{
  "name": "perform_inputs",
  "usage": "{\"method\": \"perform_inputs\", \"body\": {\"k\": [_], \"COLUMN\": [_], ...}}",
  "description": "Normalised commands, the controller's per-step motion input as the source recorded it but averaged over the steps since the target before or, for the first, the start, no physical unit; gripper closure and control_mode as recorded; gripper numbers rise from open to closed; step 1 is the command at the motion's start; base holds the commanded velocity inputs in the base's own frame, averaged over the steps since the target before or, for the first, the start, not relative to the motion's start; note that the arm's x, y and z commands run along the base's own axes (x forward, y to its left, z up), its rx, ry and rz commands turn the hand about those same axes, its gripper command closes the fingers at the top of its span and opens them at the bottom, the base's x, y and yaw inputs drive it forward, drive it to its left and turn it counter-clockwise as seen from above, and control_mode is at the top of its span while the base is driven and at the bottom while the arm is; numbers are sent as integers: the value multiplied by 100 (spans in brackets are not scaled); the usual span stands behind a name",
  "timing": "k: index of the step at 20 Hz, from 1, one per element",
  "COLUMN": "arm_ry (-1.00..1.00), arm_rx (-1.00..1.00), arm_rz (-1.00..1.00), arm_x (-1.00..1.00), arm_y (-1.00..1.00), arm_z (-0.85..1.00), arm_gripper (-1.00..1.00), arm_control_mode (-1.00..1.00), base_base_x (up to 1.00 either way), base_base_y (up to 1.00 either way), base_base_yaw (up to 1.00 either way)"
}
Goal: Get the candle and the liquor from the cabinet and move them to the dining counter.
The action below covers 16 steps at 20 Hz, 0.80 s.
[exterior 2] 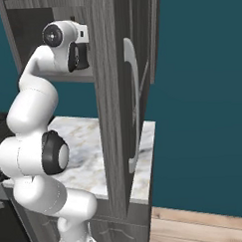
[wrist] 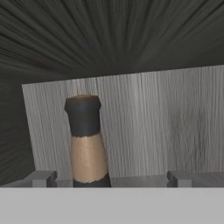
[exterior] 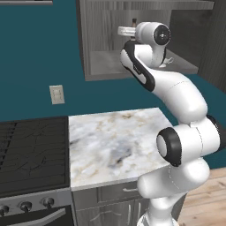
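Note:
The liquor (wrist: 87, 144) stands in front of the cabinet's grey wood-grain back wall, with its black cap and brownish neck rising a little left of centre between my fingertips. My gripper (wrist: 110, 178) is open, one dark finger tip (wrist: 41, 178) to the left of the neck and the other to its right, neither touching it. In the left base view the arm reaches up into the open cabinet (exterior: 101, 48), and the bottle's dark top (exterior: 134, 21) peeks above the hand. The candle and the dining counter are out of view.
The cabinet's open door (exterior 2: 113, 118), with its long silver handle (exterior 2: 132, 102), hangs close on the arm's right side. Below lie a small marble worktop (exterior: 114, 141), a black stove (exterior: 31, 150) to its left and a wall outlet (exterior: 57, 94).

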Motion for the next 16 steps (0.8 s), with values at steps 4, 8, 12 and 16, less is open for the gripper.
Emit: {"method": "perform_inputs", "body": {"k": [4,8,12,16], "arm_ry": [0,0,0,0], "arm_rx": [0,0,0,0], "arm_rz": [0,0,0,0], "arm_x": [0,0,0,0], "arm_y": [0,0,0,0], "arm_z": [0,0,0,0], "arm_gripper": [-100,-100,-100,100], "arm_control_mode": [-100,-100,-100,-100], "base_base_x": [0,0,0,0], "base_base_y": [0,0,0,0], "base_base_yaw": [0,0,0,0]}}
